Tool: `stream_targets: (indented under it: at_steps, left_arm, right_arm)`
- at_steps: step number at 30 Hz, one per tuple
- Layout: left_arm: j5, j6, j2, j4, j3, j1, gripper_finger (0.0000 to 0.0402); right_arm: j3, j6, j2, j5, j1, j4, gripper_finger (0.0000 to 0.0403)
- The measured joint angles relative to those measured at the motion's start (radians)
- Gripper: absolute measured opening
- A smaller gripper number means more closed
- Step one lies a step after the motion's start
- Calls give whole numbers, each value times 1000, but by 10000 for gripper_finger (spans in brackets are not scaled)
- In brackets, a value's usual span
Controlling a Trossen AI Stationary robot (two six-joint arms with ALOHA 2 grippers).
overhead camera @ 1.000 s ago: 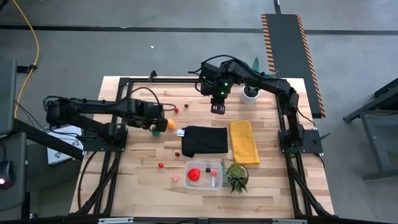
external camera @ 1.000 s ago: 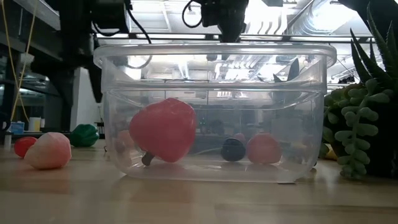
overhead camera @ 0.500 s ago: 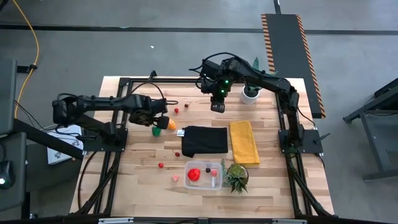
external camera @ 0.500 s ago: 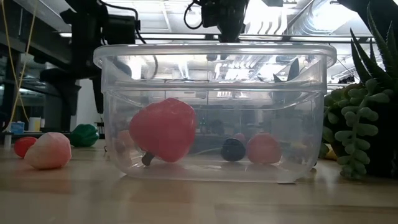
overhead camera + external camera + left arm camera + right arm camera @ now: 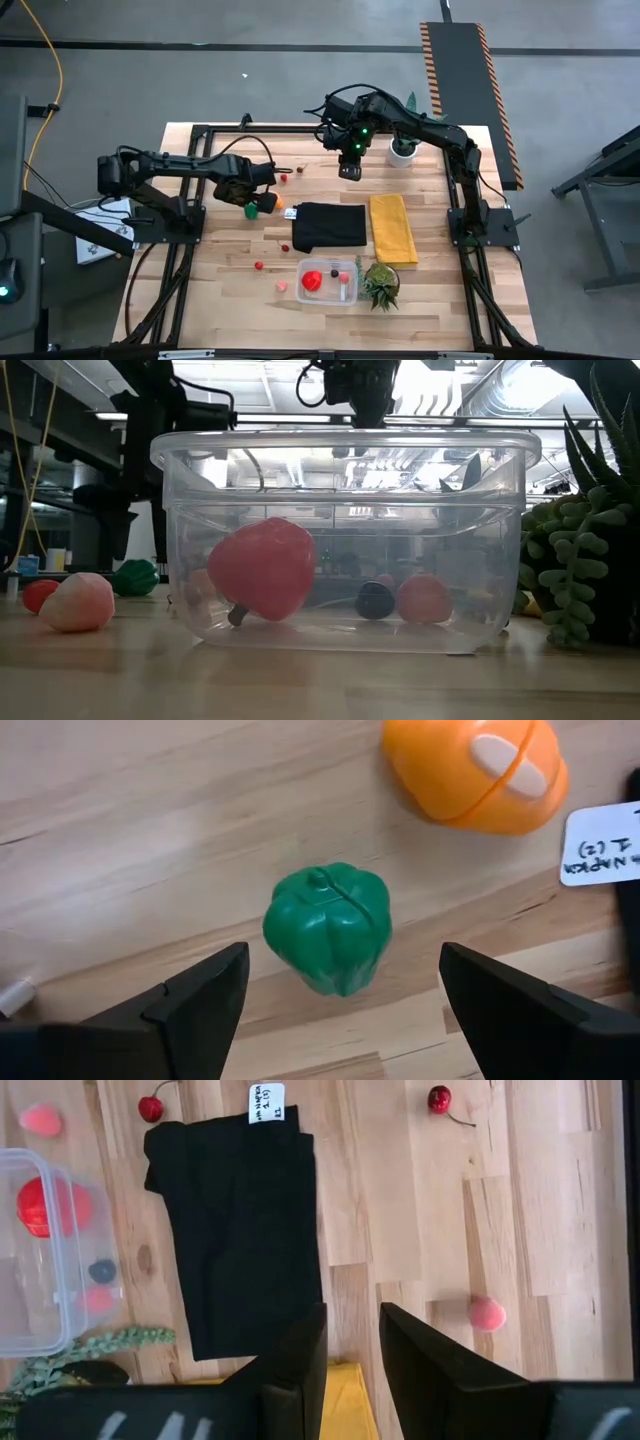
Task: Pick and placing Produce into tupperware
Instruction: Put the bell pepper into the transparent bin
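One second on, left claw (image 5: 335,1010) has advanced over the green pepper (image 5: 327,927), fingers spread wide, pepper on the bench (image 5: 230,270) beside the orange fruit (image 5: 475,770). Right claw (image 5: 350,172) hangs narrowly parted, empty. Tupperware (image 5: 328,282) awaits; grasp imminent.

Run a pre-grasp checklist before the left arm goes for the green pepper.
1. Left gripper open: ok.
2. Green pepper lined up between its fingers: ok.
3. Orange fruit apart from the pepper: ok.
4. Tupperware has room beside the red fruit: ok.
5. Right gripper away from the pepper, over the table's far side: ok.
6. Fingers low enough to close: not yet.
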Motion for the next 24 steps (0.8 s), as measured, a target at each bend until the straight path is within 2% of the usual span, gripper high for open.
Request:
stream_targets:
  at_steps: [7,19,24]
  left_arm:
    - [-2,4,13,6,-4,0,317]
    - [14,-18,12,37,-84,0,317]
    - [14,-18,12,108,-84,0,317]
  right_arm:
    - [0,0,0,0,0,0,86]
    - [0,-4,0,1,0,1,86]
    - [0,-11,0,1,0,4,86]
